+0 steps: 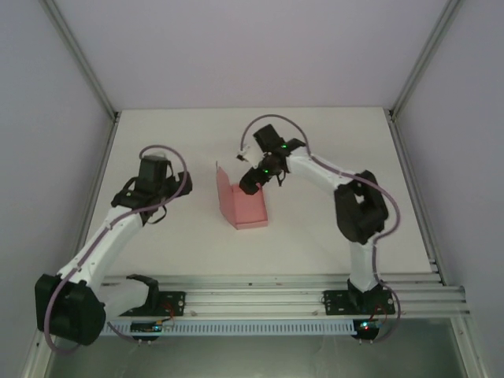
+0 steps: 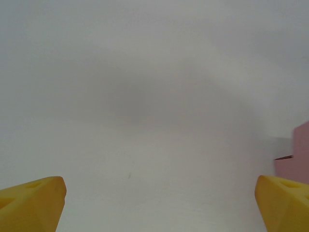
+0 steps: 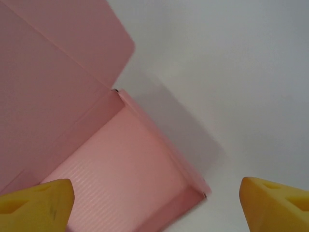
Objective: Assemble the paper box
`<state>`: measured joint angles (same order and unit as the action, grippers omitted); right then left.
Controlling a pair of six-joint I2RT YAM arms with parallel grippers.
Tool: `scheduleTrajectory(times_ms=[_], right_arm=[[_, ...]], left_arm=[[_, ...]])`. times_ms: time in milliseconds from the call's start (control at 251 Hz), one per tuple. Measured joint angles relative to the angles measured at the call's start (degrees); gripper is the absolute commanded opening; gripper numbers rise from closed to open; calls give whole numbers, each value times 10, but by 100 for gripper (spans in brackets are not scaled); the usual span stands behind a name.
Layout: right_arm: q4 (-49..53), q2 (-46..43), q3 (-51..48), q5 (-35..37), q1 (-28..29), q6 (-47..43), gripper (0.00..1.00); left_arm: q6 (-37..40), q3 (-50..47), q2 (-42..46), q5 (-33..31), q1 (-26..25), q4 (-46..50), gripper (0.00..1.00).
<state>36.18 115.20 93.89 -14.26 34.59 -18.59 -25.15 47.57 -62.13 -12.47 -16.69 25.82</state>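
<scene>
The pink paper box (image 1: 248, 206) sits at the middle of the table as a shallow tray, its lid flap (image 1: 225, 183) standing up along the left side. In the right wrist view I look down into the box (image 3: 120, 169), with the raised lid (image 3: 53, 82) at upper left. My right gripper (image 1: 256, 183) hovers over the box's far end, open, and its yellow fingertips (image 3: 36, 203) touch nothing. My left gripper (image 1: 140, 206) is well to the left of the box, open over bare table (image 2: 145, 121). A sliver of the box (image 2: 299, 150) shows at the right edge of the left wrist view.
The white table (image 1: 331, 157) is enclosed by grey walls with metal frame posts (image 1: 83, 63) at the back corners. An aluminium rail (image 1: 268, 295) carrying both arm bases runs along the near edge.
</scene>
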Motion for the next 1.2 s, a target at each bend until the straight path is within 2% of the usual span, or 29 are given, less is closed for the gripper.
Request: scheduleTrajectory(times_ms=[64, 255, 319, 447, 507, 571, 683, 806, 906, 1058, 1201], right_arm=[[30, 40, 45, -1, 6, -26, 87], [84, 112, 120, -8, 10, -68, 70], [90, 126, 135, -5, 10, -72, 58], [91, 141, 144, 3, 10, -63, 52], [90, 141, 144, 8, 10, -57, 34], [87, 141, 143, 13, 10, -44, 23], [63, 129, 114, 25, 7, -16, 13], [17, 88, 43, 50, 3, 47, 7], [-10, 38, -33, 113, 2, 115, 4], [7, -31, -114, 240, 19, 315, 4], [24, -88, -197, 292, 52, 487, 5]], left_arm=[[-10, -25, 23, 5, 5, 0, 100], [-21, -50, 62, 9, 6, 0, 100], [-22, -50, 65, 9, 6, 0, 100], [-24, -50, 65, 9, 6, 0, 100], [-24, -50, 65, 10, 6, 0, 99], [-25, -50, 66, 11, 6, 0, 100], [-26, -50, 75, 12, 6, 0, 100], [-28, -50, 86, 13, 6, 1, 100], [-31, -50, 90, 11, 6, 1, 100], [-37, -50, 92, 11, 6, 2, 99], [-38, -50, 92, 20, 6, 1, 100]])
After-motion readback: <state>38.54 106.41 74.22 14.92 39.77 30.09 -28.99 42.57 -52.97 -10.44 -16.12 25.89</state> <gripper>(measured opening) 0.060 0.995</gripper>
